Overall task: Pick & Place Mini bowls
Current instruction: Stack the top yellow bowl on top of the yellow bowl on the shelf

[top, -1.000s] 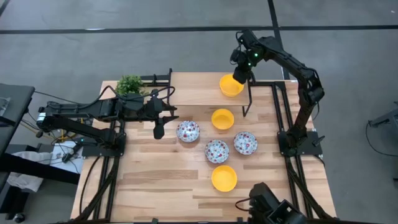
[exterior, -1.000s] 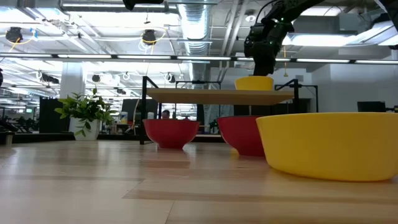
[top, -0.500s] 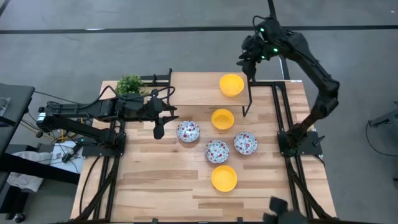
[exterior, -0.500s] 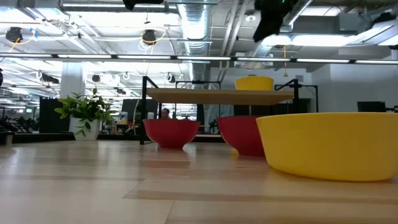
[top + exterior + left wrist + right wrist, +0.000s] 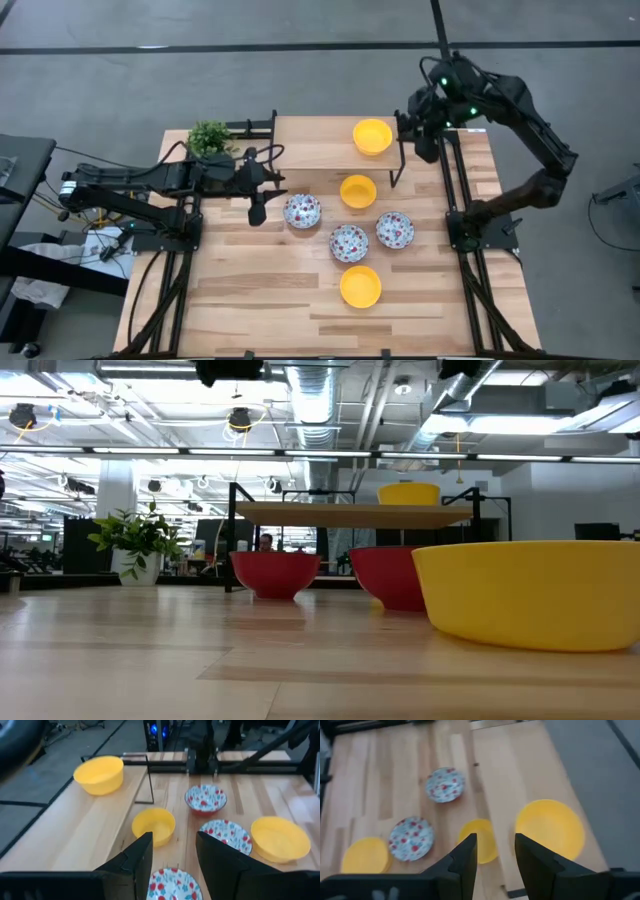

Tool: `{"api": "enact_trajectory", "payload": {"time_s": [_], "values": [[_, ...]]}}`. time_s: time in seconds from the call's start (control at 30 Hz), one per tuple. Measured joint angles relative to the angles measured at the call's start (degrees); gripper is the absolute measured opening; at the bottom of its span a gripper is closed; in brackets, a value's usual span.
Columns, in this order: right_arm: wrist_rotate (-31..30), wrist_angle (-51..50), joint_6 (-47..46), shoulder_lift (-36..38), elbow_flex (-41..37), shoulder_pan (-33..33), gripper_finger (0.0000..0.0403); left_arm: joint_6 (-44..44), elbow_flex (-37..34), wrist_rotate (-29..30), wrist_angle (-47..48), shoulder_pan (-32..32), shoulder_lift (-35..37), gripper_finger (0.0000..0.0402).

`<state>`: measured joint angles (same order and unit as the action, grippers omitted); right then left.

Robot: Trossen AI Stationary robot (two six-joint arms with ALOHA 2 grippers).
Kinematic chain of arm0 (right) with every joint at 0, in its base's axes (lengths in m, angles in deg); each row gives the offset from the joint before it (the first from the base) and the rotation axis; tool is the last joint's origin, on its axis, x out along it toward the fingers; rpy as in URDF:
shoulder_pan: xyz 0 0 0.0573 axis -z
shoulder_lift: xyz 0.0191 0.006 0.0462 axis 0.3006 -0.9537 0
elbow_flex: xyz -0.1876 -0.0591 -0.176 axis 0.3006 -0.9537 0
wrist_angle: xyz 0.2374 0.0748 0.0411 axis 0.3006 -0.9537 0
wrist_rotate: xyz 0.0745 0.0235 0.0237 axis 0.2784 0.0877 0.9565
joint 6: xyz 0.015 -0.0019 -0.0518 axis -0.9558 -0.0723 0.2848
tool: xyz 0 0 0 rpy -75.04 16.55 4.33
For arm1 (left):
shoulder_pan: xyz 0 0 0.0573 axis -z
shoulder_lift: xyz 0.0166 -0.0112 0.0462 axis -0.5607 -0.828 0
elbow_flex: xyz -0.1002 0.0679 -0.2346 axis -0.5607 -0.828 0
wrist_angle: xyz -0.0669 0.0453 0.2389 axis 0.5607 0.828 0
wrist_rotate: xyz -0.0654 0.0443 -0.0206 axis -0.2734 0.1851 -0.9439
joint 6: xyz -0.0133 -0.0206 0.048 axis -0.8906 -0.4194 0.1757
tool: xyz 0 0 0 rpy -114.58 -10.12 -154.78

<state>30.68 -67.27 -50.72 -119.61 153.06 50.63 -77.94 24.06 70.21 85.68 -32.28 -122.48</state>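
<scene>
One yellow mini bowl [image 5: 372, 136] stands on the raised wooden shelf [image 5: 315, 150] at the table's far side; it also shows in the low view [image 5: 408, 493]. On the table below stand a second yellow bowl [image 5: 358, 190], three floral bowls [image 5: 302, 211] [image 5: 349, 243] [image 5: 395, 230] and a third yellow bowl [image 5: 360, 286]. My right gripper [image 5: 492, 852] is open and empty, high up, to the right of the shelf bowl [image 5: 550, 827]. My left gripper [image 5: 172, 852] is open and empty, just left of the leftmost floral bowl [image 5: 172, 885].
A small green potted plant [image 5: 208, 136] stands at the far left corner. The shelf rests on a black metal frame with a leg [image 5: 398, 165] beside the middle yellow bowl. Bare wood lies along the table's near left part [image 5: 250, 290].
My right gripper has risen from the rim of the yellow bowl on the shelf and gone toward the table's right edge, leaving the low view almost wholly. The bowl stays where it was on the shelf.
</scene>
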Motion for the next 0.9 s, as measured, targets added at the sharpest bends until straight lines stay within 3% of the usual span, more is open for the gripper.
{"api": "enact_trajectory", "payload": {"time_s": [0.37, 0.53, 0.73, 0.9], "values": [[-0.09, 5.85, -2.55, 3.46, -9.92, -9.57, 0.0116, -1.50, -5.27, -0.08, -4.69, 0.00, 0.00, 0.0150], [-0.18, 6.96, 0.68, 3.48, -15.48, -15.07, 0.0116, -1.45, -5.97, -0.04, -5.47, 0.00, 0.02, 0.0150], [-0.55, 10.48, 0.77, 0.41, -21.34, -20.43, 0.0116, -1.40, -6.89, 0.06, -6.17, 0.00, 0.02, 0.0150], [-4.37, 13.75, 0.90, -4.47, -23.49, -22.58, 0.0116, -1.30, -7.40, 0.06, -6.53, 0.00, 0.02, 0.0150]]}}
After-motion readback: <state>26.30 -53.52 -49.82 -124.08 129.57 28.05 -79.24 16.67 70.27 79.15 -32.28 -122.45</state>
